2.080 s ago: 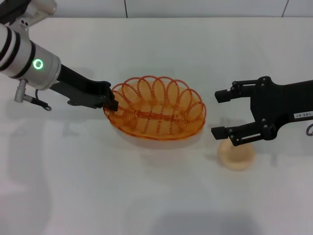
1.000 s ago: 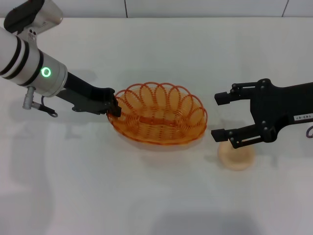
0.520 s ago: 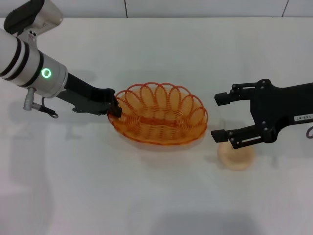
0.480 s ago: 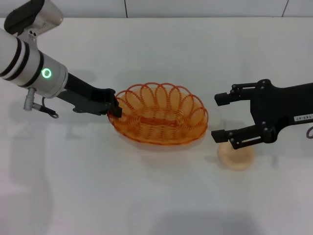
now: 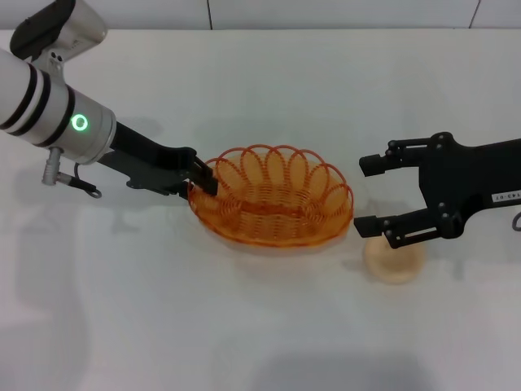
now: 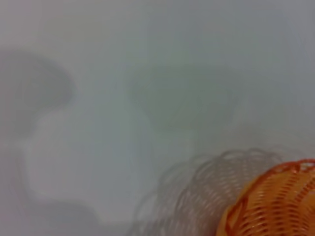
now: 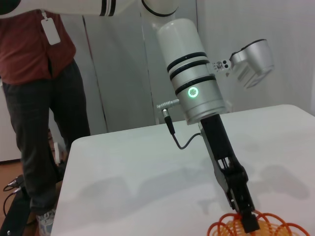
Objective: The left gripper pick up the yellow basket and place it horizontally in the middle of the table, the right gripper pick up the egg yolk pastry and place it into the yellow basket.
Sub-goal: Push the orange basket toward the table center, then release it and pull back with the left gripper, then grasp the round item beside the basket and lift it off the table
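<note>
left gripper [image 5: 203, 181] opening around left-end rim of yellow basket [image 5: 275, 205]; basket sits mid-surface [image 5: 260, 326], long axis sideways; right gripper [image 5: 368, 194] hangs just right of basket, fingers apart, holding nothing; egg yolk pastry [image 5: 394, 258] on surface just below lower finger, beside basket's right end

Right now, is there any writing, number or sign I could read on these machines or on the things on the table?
Small white label on the right gripper's arm: dark characters, too small to read.
White tag on the bystander's red shirt: no writing can be made out.
Green ring light on the left gripper's arm: a lit circle, no text.
Nothing else bears writing.
</note>
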`<state>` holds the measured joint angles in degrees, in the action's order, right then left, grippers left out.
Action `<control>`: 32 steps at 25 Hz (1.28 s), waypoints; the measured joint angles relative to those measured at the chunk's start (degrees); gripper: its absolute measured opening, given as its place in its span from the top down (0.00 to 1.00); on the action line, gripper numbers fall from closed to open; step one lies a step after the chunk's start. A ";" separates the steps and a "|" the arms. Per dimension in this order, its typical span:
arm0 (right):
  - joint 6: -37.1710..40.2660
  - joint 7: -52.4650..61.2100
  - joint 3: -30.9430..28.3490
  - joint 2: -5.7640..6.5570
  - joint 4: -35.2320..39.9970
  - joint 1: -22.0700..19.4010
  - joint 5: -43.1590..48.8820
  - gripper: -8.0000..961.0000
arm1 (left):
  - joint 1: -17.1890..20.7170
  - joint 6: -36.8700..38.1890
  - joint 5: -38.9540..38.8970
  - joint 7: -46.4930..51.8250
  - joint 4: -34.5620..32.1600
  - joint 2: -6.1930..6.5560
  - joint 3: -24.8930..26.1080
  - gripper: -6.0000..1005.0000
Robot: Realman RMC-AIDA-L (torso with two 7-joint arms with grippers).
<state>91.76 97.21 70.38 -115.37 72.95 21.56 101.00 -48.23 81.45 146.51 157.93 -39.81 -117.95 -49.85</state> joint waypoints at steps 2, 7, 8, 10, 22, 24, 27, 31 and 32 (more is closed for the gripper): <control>0.01 -0.06 -0.10 0.05 0.12 -0.40 -0.01 0.15 | 0.07 0.18 -0.79 -0.26 -0.02 0.17 0.05 0.84; 0.09 -0.09 -0.23 0.06 0.26 -0.58 -0.02 0.15 | 0.74 1.31 -3.23 -1.55 -1.37 0.90 0.11 0.60; 0.09 -0.09 -0.25 0.06 0.26 -0.61 -0.02 0.15 | 1.07 1.57 -3.95 -1.96 -2.13 1.04 0.11 0.57; 0.09 -0.07 -0.29 0.06 0.28 -0.62 -0.03 0.15 | 1.91 1.88 -5.52 -2.95 -4.03 1.29 0.11 0.50; -1.11 0.22 -0.02 -0.02 -0.04 -0.75 -0.03 0.15 | 8.00 -1.14 -22.05 -20.92 -11.35 3.21 5.71 0.13; -1.82 0.33 0.10 -0.03 -0.06 -0.75 0.01 0.15 | 8.44 -1.52 -24.49 -27.74 -10.93 3.08 8.03 0.13; -3.12 1.11 0.16 -0.03 -0.14 -0.74 0.56 0.15 | 8.54 -1.56 -26.12 -35.53 -10.83 3.10 8.59 0.13; -4.17 2.95 0.19 -0.03 -0.15 -0.40 1.88 0.15 | 8.44 -1.37 -26.51 -44.24 -10.87 3.31 8.37 0.13; -4.31 3.45 0.19 -0.03 -0.12 -0.31 2.27 0.15 | 8.39 -1.20 -26.35 -46.39 -10.87 3.33 8.30 0.13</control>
<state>87.45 100.66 70.57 -115.40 72.83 21.25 103.27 -39.84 80.25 120.15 111.54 -50.68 -114.62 -41.55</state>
